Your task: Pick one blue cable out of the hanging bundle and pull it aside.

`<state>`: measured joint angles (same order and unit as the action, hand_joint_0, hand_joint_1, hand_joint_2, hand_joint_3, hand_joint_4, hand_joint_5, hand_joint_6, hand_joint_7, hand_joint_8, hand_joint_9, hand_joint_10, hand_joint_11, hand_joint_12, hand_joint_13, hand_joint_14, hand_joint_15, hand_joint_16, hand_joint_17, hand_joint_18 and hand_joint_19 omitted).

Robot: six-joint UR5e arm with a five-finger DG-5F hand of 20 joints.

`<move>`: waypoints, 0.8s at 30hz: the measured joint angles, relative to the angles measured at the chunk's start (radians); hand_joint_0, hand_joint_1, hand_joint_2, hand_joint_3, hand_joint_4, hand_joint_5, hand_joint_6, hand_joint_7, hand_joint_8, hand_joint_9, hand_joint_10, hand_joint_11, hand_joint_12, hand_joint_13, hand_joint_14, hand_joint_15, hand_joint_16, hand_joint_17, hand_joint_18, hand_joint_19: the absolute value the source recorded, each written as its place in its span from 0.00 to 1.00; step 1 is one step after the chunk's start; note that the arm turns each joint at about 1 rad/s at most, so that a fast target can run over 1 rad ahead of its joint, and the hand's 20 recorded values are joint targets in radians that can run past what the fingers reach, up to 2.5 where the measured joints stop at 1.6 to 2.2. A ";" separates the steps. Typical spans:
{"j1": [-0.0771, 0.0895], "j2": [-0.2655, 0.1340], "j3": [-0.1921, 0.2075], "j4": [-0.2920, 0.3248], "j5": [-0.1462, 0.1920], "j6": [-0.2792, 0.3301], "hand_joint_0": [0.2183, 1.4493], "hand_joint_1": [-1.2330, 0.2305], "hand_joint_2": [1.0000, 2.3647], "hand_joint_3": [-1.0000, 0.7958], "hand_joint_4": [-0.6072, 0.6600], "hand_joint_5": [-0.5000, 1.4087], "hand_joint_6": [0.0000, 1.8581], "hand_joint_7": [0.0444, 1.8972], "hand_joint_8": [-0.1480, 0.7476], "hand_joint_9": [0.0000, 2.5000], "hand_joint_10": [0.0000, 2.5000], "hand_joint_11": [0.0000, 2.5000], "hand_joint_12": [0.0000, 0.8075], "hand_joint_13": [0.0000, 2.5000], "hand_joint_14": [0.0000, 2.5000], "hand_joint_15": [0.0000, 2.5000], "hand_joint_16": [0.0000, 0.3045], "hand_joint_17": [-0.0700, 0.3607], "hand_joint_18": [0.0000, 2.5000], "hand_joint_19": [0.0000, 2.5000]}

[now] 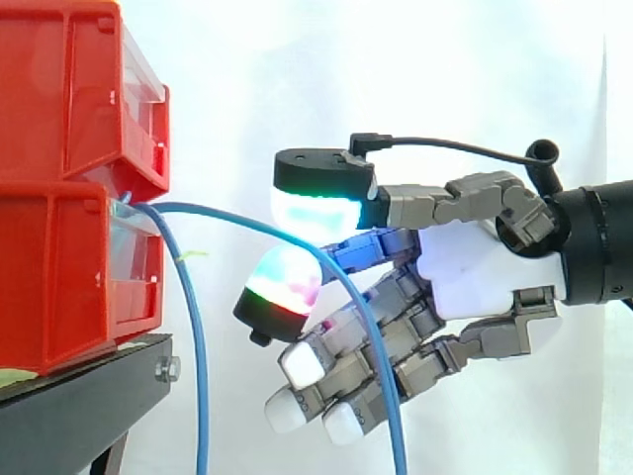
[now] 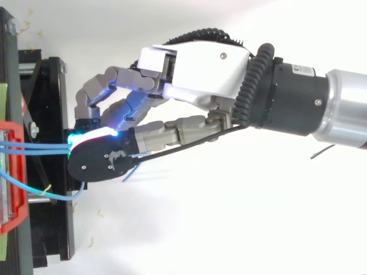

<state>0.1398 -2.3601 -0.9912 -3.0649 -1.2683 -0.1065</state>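
Plainly the cable (image 1: pixel 229 217) is a light, thin, limp thing. It leaves the gap between the red bins (image 1: pixel 59 148), arcs across to the robot hand (image 1: pixel 475 267), and beyond the pads drops under its own weight toward the bottom of the side view. It should bend wherever it is held and offer no resistance. Its smooth jacket looks slippery, though, so a faint pinch might let it slide through, and a hard tug would, I judge, load the end fixed at the bins. The best place to hold it seems to be the free span a little out from the bins, apart from the second cable (image 1: pixel 201 386), which hangs straight down just beside the stand (image 1: pixel 89 396). That is where the robot hand has it: the cable runs between the upper pad (image 1: pixel 315 210) and the lower pad (image 1: pixel 285 282), which appear to close on it in a pinch. The robot hand reaches in level from the right, its pinching digits stretched toward the bins. The other fingers (image 1: pixel 299 366) curl downward and hold nothing, and the falling part of the cable crosses in front of them. From above, the robot hand (image 2: pixel 200 69) has its tips over the stand's edge, near the bins.
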 measured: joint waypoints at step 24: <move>-0.009 0.021 0.000 -0.013 0.001 -0.011 0.42 0.23 0.00 0.28 0.51 0.16 0.49 0.55 0.50 0.36 0.01 0.21 0.40 0.28 0.01 0.13 0.16 0.42 0.30 0.14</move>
<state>0.1308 -2.3391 -0.9909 -3.0775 -1.2677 -0.1172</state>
